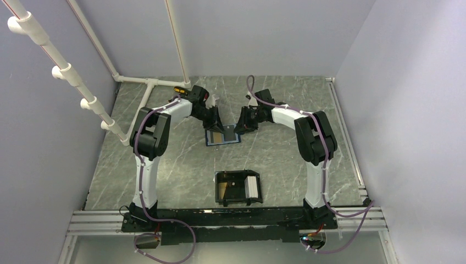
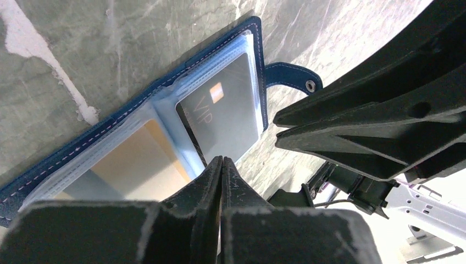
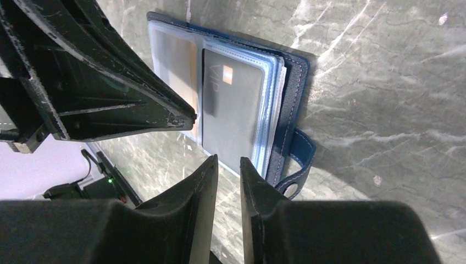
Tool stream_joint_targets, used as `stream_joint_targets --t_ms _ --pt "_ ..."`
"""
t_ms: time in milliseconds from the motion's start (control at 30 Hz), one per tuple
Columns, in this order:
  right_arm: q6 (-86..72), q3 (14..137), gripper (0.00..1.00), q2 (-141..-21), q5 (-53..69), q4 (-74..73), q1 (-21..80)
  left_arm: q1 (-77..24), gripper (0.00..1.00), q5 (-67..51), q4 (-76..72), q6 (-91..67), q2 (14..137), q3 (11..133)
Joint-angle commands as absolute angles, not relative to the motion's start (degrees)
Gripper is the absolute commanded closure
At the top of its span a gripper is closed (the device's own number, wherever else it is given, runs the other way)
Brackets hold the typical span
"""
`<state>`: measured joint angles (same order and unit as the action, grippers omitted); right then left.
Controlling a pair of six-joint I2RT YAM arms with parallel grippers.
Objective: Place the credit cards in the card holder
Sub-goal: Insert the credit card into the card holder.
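A shallow black tray with a white strip on its right side lies near the table's front; one orange-gold card (image 1: 222, 191) lies in its left part. The card holder, a dark blue wallet (image 1: 222, 136), lies open farther back. Its clear sleeves hold an orange-gold card (image 2: 132, 165) and a grey VIP card (image 2: 225, 110), which also shows in the right wrist view (image 3: 233, 104). My left gripper (image 2: 221, 160) is shut and empty, its tips over the sleeves. My right gripper (image 3: 228, 162) is narrowly open and empty, just off the wallet's (image 3: 288, 88) strap side.
The two grippers hang close together over the wallet, left (image 1: 216, 122) and right (image 1: 242, 124). White pipes (image 1: 148, 82) run along the back left of the table. A metal rail (image 1: 220, 220) lines the front edge.
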<state>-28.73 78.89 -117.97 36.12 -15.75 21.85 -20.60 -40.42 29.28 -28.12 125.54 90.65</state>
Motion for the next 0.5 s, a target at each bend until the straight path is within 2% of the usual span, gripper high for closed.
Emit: stream_joint_targets --t_ms 0,467 --pt "-28.7 79.5 0.75 -118.8 37.0 -13.7 22.0 -20.6 0.92 -41.1 27.4 -28.5 127.1 90.8" --pt "-28.1 80.0 0.67 -120.0 37.0 -14.2 22.1 -19.5 0.94 -37.9 29.0 -27.6 128.8 88.8"
